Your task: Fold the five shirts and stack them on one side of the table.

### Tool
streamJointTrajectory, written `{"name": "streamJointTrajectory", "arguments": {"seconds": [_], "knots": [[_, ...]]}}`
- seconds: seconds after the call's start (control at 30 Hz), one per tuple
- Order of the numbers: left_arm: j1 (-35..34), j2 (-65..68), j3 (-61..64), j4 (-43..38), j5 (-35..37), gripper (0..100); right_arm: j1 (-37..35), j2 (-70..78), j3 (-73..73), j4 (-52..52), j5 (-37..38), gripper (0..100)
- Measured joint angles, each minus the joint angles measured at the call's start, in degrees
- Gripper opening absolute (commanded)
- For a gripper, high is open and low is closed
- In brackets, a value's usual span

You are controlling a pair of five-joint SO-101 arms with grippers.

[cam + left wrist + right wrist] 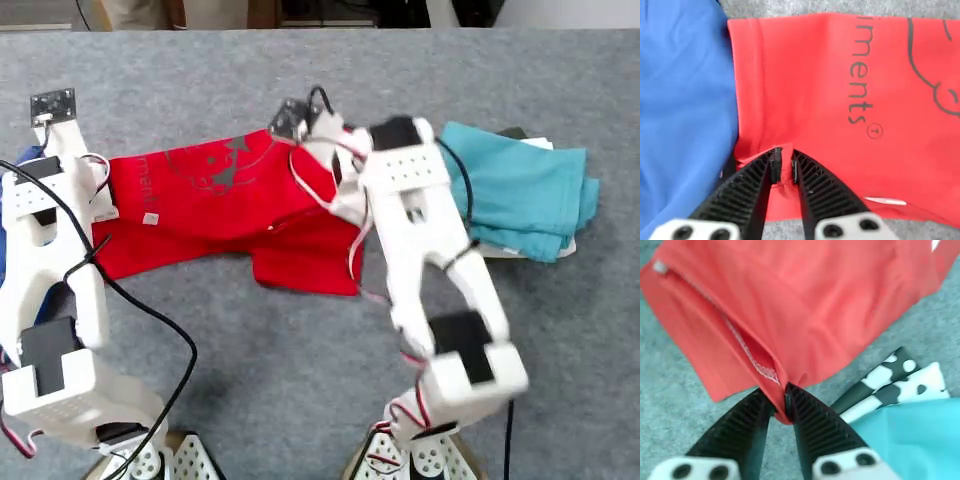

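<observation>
Arms reach forward over the grey table [300, 380], the left arm [50, 260] along its left side and the right arm [420, 230] bent across the middle, both ending at the red shirt [220, 200], which lies spread across the centre. A folded teal shirt [520, 195] rests on a black-and-white spotted garment [890, 385] just beside the red shirt's right end, and a blue shirt [680, 100] touches its left edge. The left gripper [784, 162] is pinched onto the red shirt's edge next to the blue shirt, and the right gripper [785, 400] is clamped on a bunched hem near the spotted garment.
</observation>
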Motion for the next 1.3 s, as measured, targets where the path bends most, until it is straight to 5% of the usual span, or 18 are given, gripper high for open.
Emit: {"name": "streamJointTrajectory", "arguments": {"seconds": [0.3,0.63,0.93,1.13,1.3], "knots": [[-0.4,6.5,-0.8,-1.1,-0.3,2,-0.7,-10.8,26.7,-14.0,0.8,0.2],[-3.4,15.0,-12.4,-0.7,-0.2,2,-2.5,-10.9,30.3,-15.1,3.4,0.2],[-3.6,15.8,-16.8,8.9,-0.4,2,-5.3,-10.9,32.8,-18.5,3.4,0.2],[-2.3,15.8,-16.8,15.6,-9.8,2,-5.2,-10.9,33.8,-20.8,3.4,3.4],[-2.1,15.8,-17.0,18.5,-13.1,21,-5.2,-11.3,34.5,-20.8,3.9,19.6]]}}
